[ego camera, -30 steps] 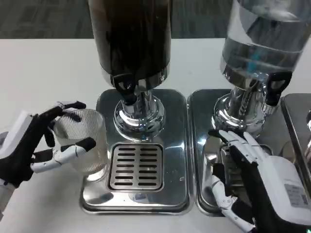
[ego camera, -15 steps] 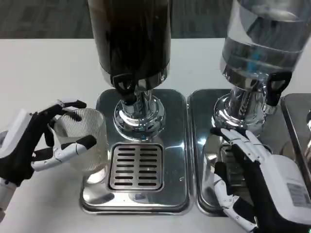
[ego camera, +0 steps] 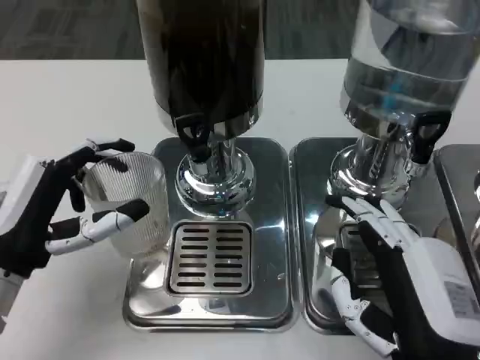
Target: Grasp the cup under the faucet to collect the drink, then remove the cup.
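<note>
Now we are gripping the ribbed glass cup (ego camera: 126, 201) in our left hand (ego camera: 56, 217), fingers wrapping its wall, at the left edge of the steel drip tray (ego camera: 270, 225), beside the slotted grate (ego camera: 210, 256) and left of the dark dispenser's black faucet (ego camera: 192, 133). Meanwhile our right hand (ego camera: 394, 277) is hovering open, fingers apart, over the neighbouring tray (ego camera: 309, 225) below the clear dispenser (ego camera: 401, 67).

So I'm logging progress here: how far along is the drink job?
Done: the left hand grips the ribbed cup. In hand: the cup sits at the left edge of the drip tray, beside the grate, not under the dark dispenser's faucet. Left: filling and removing. The cup looks empty. The right hand rests over the neighbouring tray.
</note>
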